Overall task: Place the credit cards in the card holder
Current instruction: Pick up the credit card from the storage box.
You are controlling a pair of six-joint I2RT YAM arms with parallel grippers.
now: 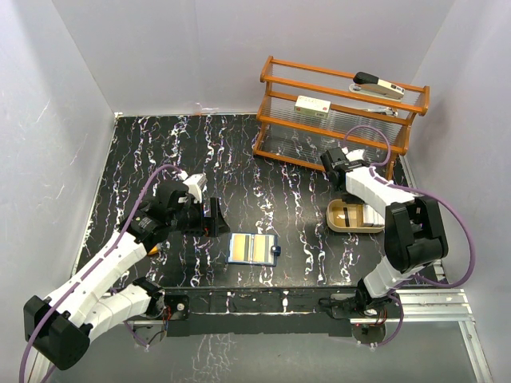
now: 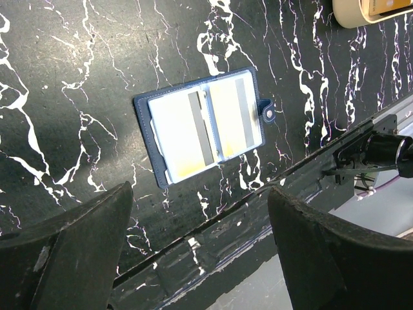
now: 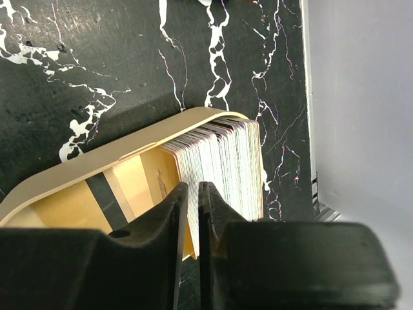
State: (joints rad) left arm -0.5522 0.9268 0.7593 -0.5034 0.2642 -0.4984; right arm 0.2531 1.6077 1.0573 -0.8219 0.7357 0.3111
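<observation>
The stack of thin pale credit cards (image 3: 226,161) stands on edge in the beige shallow rounded tray (image 3: 77,177). Step in hand: picking 1 card. The right hand (image 3: 192,188) is at the stack, jaws a slit apart; a pinched card cannot be confirmed. Next: lift and carry to the open navy folding card holder (image 1: 253,248), on the tabletop well left of the tray, under the wide-open, empty left hand (image 2: 200,194). Its pockets are plainly visible.

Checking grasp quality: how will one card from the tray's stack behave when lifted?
Likely stiff and light: the cards stand thin and straight on edge in the tray. They are packed tight, so neighbours may drag along.
</observation>
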